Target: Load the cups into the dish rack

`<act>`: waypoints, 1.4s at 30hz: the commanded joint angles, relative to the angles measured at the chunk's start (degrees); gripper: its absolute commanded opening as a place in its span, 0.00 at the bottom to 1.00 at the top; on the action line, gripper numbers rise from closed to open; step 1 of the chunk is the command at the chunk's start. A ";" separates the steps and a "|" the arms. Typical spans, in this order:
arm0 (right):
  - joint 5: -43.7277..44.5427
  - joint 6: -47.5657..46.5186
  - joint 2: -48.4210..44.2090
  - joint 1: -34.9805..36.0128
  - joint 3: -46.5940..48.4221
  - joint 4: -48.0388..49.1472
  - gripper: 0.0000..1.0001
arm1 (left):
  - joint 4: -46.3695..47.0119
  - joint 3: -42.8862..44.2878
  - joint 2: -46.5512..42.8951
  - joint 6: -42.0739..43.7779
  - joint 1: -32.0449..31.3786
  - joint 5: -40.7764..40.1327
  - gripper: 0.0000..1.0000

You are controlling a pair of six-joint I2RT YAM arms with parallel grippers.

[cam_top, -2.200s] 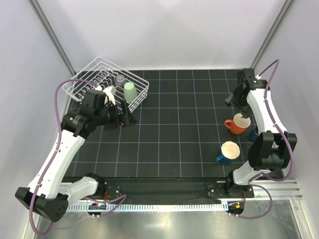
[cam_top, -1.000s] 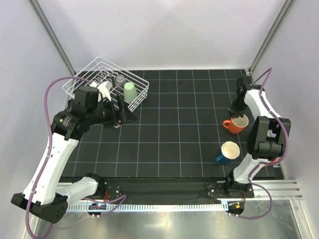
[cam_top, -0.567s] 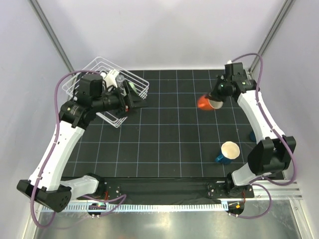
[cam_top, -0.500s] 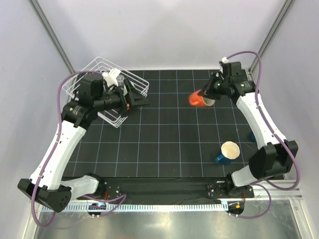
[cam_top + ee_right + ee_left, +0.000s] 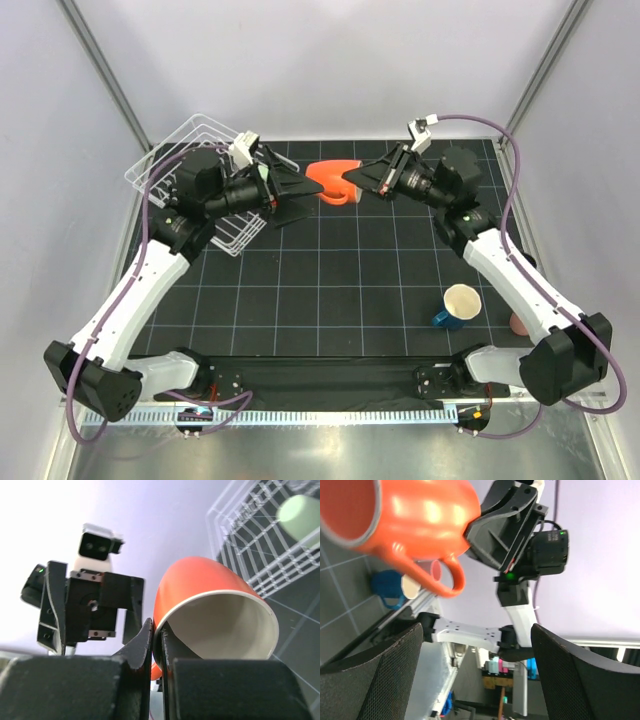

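At upper centre the right gripper (image 5: 156, 635) pinches the orange cup (image 5: 335, 180) facing the wide-open left gripper (image 5: 297, 195); the green cup (image 5: 300, 511) is in the dish rack (image 5: 165, 160) at upper left, the blue mug (image 5: 455, 305) and pink cup (image 5: 517, 323) not yet loaded.

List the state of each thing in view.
orange mug: airborne, on its side, held by its rim.
right gripper: shut on orange mug.
left gripper: open, empty.
blue mug: upright on table.
green cup: in rack.
pink cup: on table, partly hidden.
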 commanded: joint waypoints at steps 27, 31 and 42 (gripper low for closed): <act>-1.66 5.63 -3.71 8.80 -4.21 25.14 0.07 | 27.28 -8.37 1.91 -19.48 -3.44 -1.33 0.00; 4.20 -5.87 -6.00 8.80 1.65 2.83 0.53 | 9.09 -3.20 1.82 -7.20 -2.56 -2.21 0.00; 31.65 -26.19 -8.80 7.40 14.60 -52.48 0.64 | -32.66 15.28 8.24 33.43 -0.19 -40.29 0.00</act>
